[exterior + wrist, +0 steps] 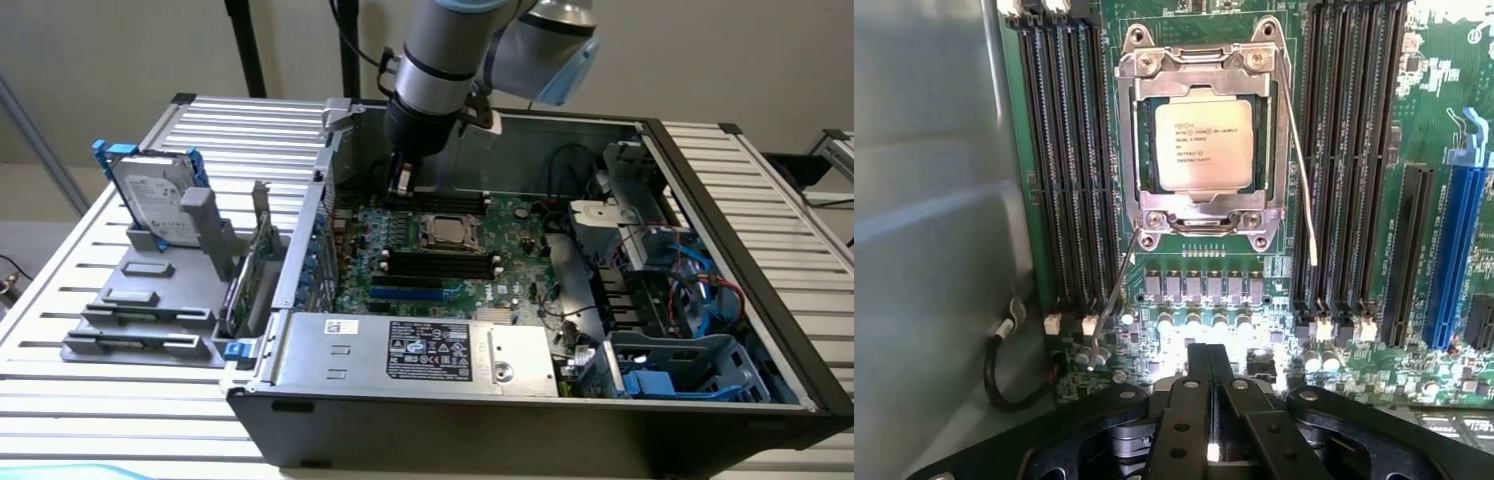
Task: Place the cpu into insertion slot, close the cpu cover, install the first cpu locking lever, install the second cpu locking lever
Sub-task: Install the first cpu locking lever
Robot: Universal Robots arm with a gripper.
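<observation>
The cpu (1204, 145) lies seated in the insertion slot (1199, 228), pale face up. The cpu cover (1130, 140) lies flat around it, with the chip showing through its window. I judge the first two steps complete.

Both locking levers appear unlatched. One locking lever (1116, 295) stands off the board from a socket corner, its free end reaching toward my fingers (1189, 410). The other locking lever (1301, 170) bows clear along the opposite side of the socket. By my judgement, the step in hand is the first lever.

My fingers are pressed together and hold nothing. They hover over the green motherboard (1429, 120) near the first lever's free end, apart from it.

Requirement for the move: bear on the lever's end with closed fingers, swing it down flat, then shift it sideways under its retaining hook. The wire looks thin and springy, so it may slip off.

View differences:
- **Wrist view:** resolves the levers, the cover and the chip's lettering.
- **Exterior view:** supplies context.
  - The arm (441, 50) reaches into the open computer case (534, 425) from its far side.
  - The socket sits mid-board.
  - The power supply (414, 350) is at the near edge.
  - A hard drive (147, 195) stands in a holder on the slatted surface (80, 400) at the exterior view's left.
</observation>
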